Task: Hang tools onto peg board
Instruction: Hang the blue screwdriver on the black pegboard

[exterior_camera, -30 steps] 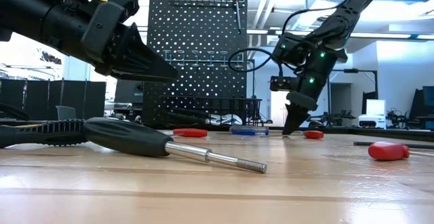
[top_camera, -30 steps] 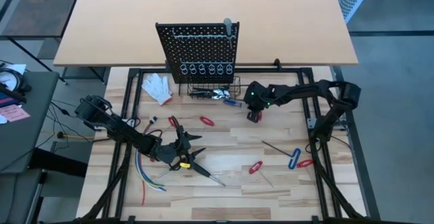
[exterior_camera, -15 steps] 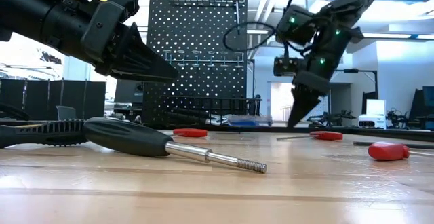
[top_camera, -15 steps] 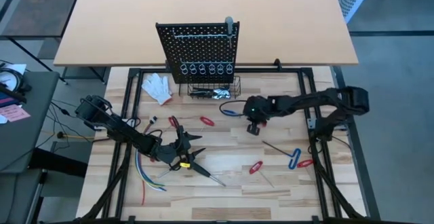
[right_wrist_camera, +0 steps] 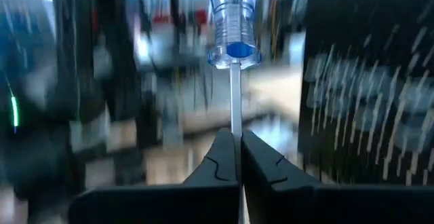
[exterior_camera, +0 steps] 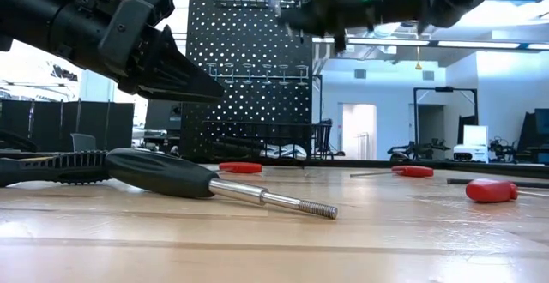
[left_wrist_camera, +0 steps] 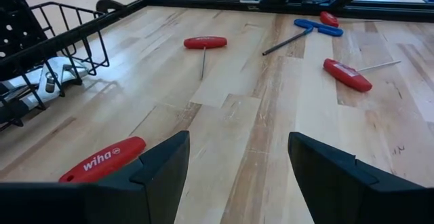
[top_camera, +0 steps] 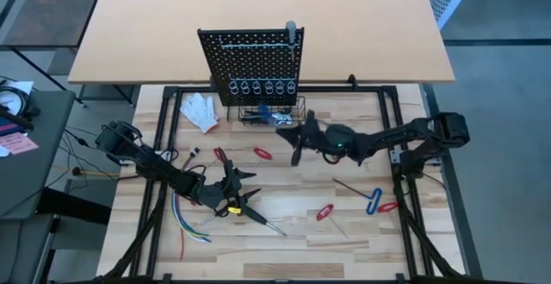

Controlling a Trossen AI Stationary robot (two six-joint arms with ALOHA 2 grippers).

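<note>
right wrist view showed the right gripper [right_wrist_camera: 237, 157] pinching a screwdriver [right_wrist_camera: 234, 20] by its shaft, handle straight ahead of the fingertips, peg board [right_wrist_camera: 369, 81] just beside it.

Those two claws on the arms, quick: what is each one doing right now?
Left gripper: open, empty, low over the table.
Right gripper: shut on the shaft of a clear-and-blue-handled screwdriver, lifted near the peg board.
</note>
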